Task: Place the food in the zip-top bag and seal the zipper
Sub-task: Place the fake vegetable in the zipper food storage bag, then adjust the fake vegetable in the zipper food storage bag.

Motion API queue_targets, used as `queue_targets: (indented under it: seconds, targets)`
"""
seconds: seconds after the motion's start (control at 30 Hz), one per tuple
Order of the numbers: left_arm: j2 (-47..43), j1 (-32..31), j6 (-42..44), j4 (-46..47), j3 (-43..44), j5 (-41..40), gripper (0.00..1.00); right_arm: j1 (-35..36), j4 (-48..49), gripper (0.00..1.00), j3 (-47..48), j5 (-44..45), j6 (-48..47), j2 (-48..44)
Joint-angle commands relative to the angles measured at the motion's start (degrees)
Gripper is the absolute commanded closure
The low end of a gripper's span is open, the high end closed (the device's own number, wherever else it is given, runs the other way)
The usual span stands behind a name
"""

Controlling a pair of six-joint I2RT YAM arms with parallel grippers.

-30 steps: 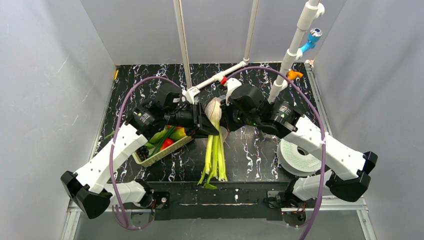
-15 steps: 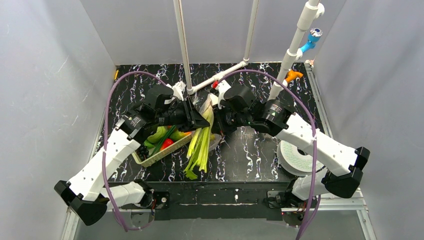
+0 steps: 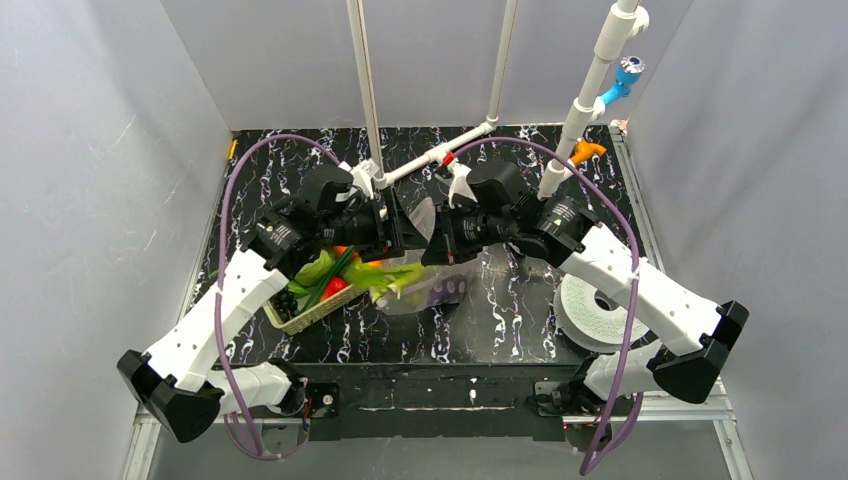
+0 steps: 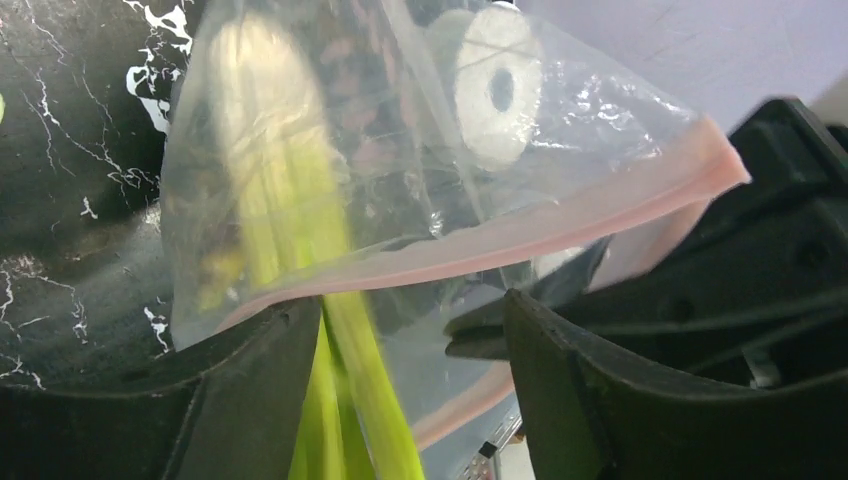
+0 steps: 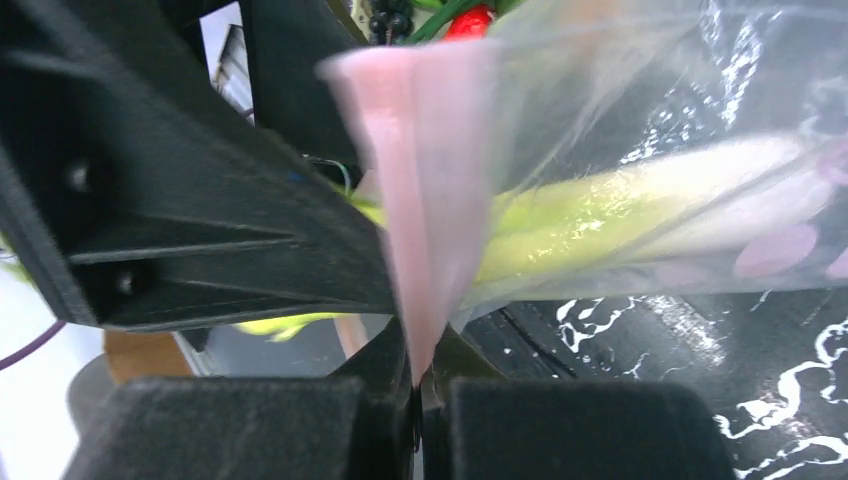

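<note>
- Pinching the pinkish zipper strip (image 5: 425,200) of the clear plastic bag (image 5: 650,90), the right tool (image 5: 418,385) is closed.
- The left tool (image 4: 405,305) gapes at the bag's mouth, gripping nothing; the white-green leek (image 4: 265,170) reaches inside.

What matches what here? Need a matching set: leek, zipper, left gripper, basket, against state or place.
1. leek
2. zipper
3. left gripper
4. basket

A. pinched in the shut right gripper
B. open, fingers apart
C. under the left arm, holding red and green food
D. partly inside the clear bag, green end sticking out of the mouth

Pairs: 1-D, 2-A, 3-B, 4-C
</note>
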Motion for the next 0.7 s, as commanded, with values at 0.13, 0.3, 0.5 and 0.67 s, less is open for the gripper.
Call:
queue_targets:
  seconds: [0.13,0.3,0.5,0.67]
  targets:
    - [-8.4,-0.1,12.0,-6.1,2.8,5.2,0.28,-2.7,8.2,0.99,-2.0,-8.4,4.2,-1.3]
    - [-9.6,-0.2,20.5,-10.9,4.5,6.8,0.29,-2.7,8.6,0.99,-2.4,-9.1,4.3,-0.7]
    - [-12.2,-2.1,29.0,-15.2,1.9,9.1,0.31,-2.9,8.2,0.99,-2.3,-8.4,3.6,-1.0]
    - [-13.9,-5.6,32.2,-14.6,-2.0,7.1,0.32,-3.0,8.2,0.99,-1.9,-9.0,3.1,-0.4]
